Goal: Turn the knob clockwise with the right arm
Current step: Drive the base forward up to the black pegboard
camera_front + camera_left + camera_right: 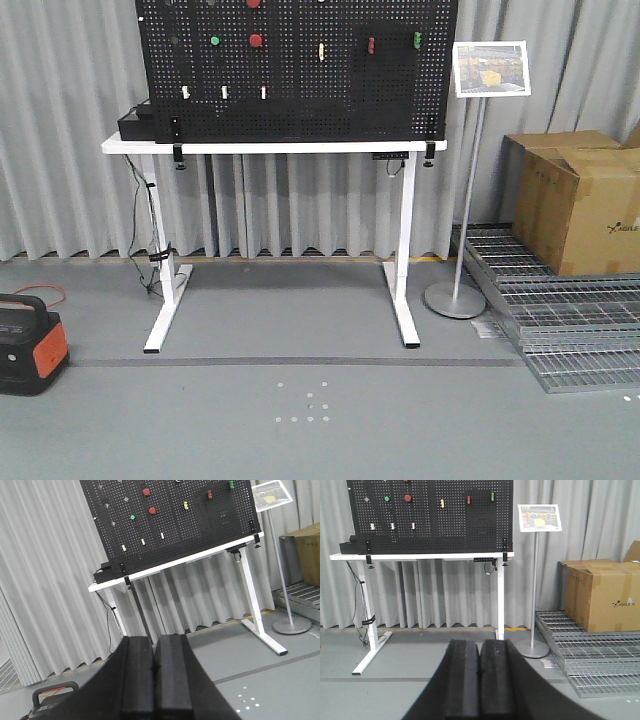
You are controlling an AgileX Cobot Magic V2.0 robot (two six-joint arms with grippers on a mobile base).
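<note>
Jaws were together on your right gripper (480,680); small round silver-rimmed black knob (366,499) sat far ahead, upper-left, above white worktop's (420,556) left edge.

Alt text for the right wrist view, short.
The right pincer, shut and empty, fills the bottom centre, well short of a black pegboard of coloured buttons and switches on a white table. Right of the table stand a sign stand, a cardboard box and metal grating.
</note>
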